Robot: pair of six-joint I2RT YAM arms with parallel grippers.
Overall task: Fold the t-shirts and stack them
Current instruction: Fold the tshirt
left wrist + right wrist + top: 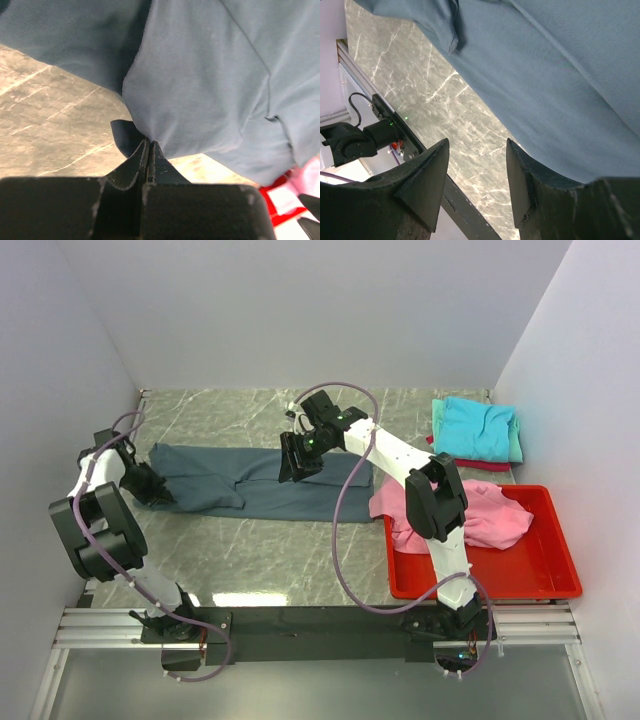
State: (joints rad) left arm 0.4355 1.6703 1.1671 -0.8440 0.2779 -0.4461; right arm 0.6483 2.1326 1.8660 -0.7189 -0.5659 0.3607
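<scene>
So the slate-blue tee (250,485) is lying stretched out across the middle of the desk (260,560) in the top view. Left hand (149,150) is pinched tight on its edge, over at the left end. Right hand (477,145) sits over the tee's right part, fingers spread apart, nothing between them. Pink tee (480,515) spills over the red bin (540,570) at the right, and the folded tees (478,428) are stacked upper right.

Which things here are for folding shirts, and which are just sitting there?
For the job: blue-grey t-shirt, pinched by the left gripper; pink t-shirt; folded t-shirt stack; right gripper, open.
Just there: red bin under the pink t-shirt; table.
</scene>
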